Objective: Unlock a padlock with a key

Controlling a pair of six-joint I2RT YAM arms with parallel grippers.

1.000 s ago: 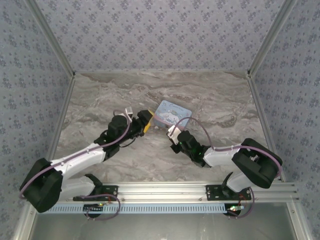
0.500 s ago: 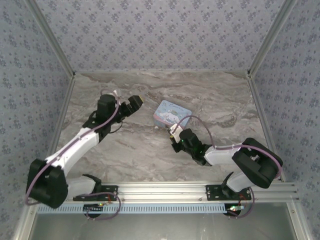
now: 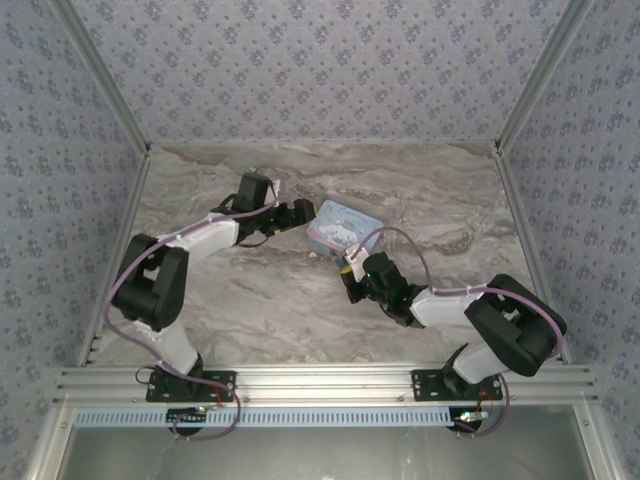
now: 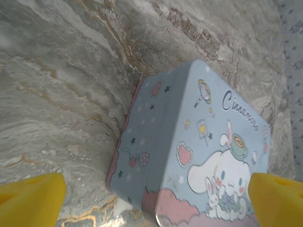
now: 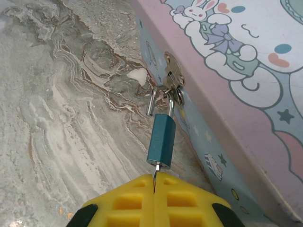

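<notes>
The teal padlock (image 5: 161, 139) hangs by its silvery shackle (image 5: 166, 101) from the hasp (image 5: 173, 75) on the side of the light-blue cartoon tin (image 5: 246, 71). One leg of the shackle stands free of the body. The slim key (image 5: 155, 176) sits in the padlock's underside, and my right gripper (image 5: 155, 183) is shut on it. In the top view the right gripper (image 3: 350, 270) is at the tin's near corner. My left gripper (image 4: 154, 208) is open wide, its yellow fingertips (image 4: 31, 201) spread on either side of the tin's left end (image 4: 142, 142). The left gripper (image 3: 300, 215) is next to the tin (image 3: 345, 225).
The tin lies on a marbled grey tabletop (image 3: 250, 300), a little right of the middle. Patterned walls (image 3: 320, 70) close in the back and both sides. A metal rail (image 3: 330, 380) with the arm bases runs along the near edge.
The left arm drew back from the tin, folded and swung in to the tin's left end, and its jaws widened. The right gripper stayed shut on the key at the padlock.
</notes>
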